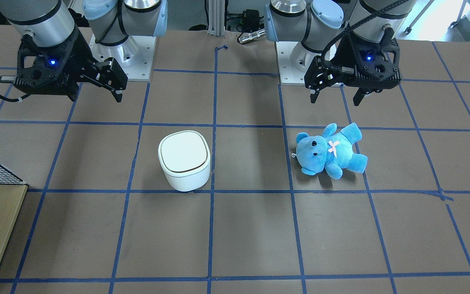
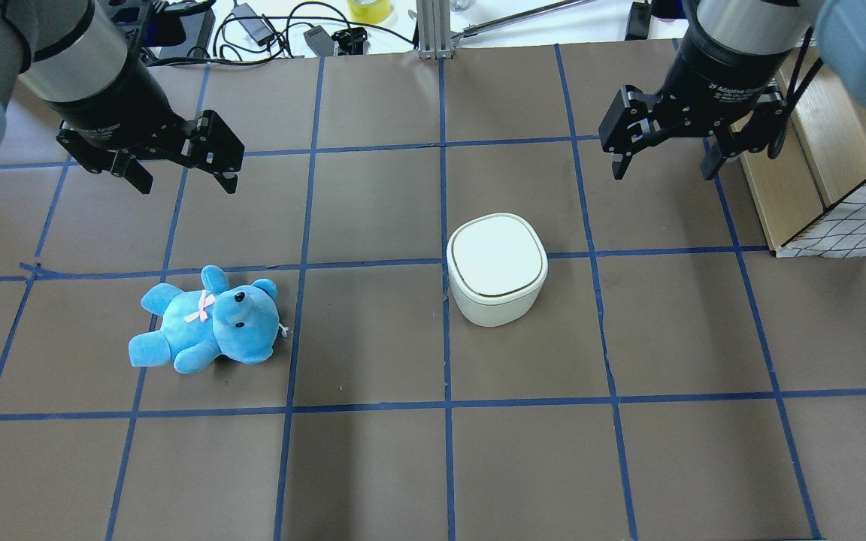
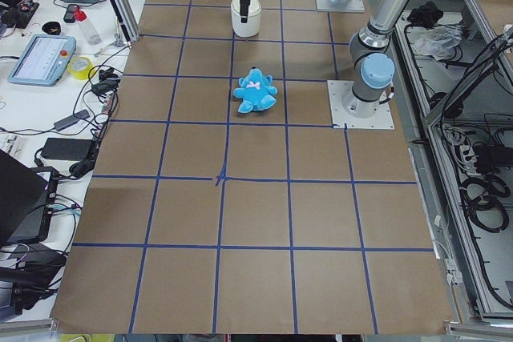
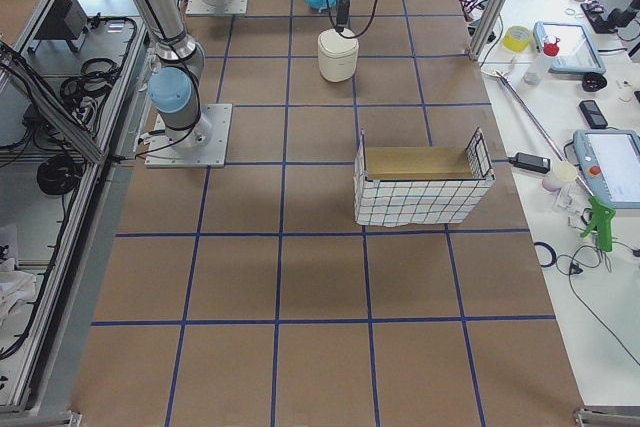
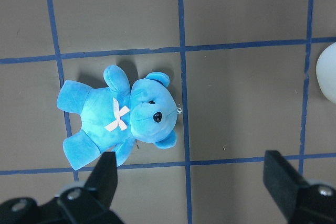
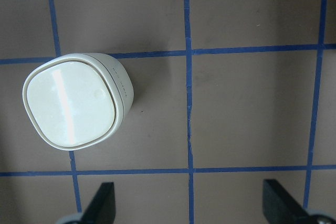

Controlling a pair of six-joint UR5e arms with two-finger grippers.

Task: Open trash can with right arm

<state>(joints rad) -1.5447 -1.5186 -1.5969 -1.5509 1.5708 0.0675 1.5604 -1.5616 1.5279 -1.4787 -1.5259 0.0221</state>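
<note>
Trash can (image 2: 498, 269) upright on the brown table (image 2: 373, 466), just beside the centre line of the blue tape grid (image 2: 446, 353), on the right arm's side. Lid shut flat, dark rim seam showing all round. Right gripper (image 2: 664, 167) hangs in the air above the table, nearer the robot's base than the can and well apart from it; fingers spread wide, nothing between them. In the right wrist view the can sits in the left half, both fingertips (image 6: 102, 203) at the bottom edge, clear of it. Left gripper (image 2: 186, 180) likewise aloft and spread wide, holding nothing. Blue teddy bear (image 2: 207, 321) lies on its back on the left arm's side, untouched. Wire-sided basket (image 2: 846, 218) stands at the table's right end.
</note>
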